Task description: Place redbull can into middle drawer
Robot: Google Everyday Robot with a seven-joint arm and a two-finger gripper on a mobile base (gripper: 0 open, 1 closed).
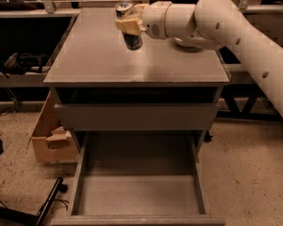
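Clamping the redbull can (132, 40) near-upright, my gripper (126, 25) hangs over the cabinet top (108, 62); the open middle drawer (139, 194) lies well below, nearer the camera.

Speckled beige floor (247, 173), cardboard box (48, 149) left of grey cabinet (94, 55), metal rail (19, 5) behind

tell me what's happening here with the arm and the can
The white robot arm's gripper is shut on the slim blue-and-silver redbull can, holding it slightly tilted above the grey cabinet top. The wide grey metal middle drawer below stands pulled open, its visible floor bare; the can is not in it yet.
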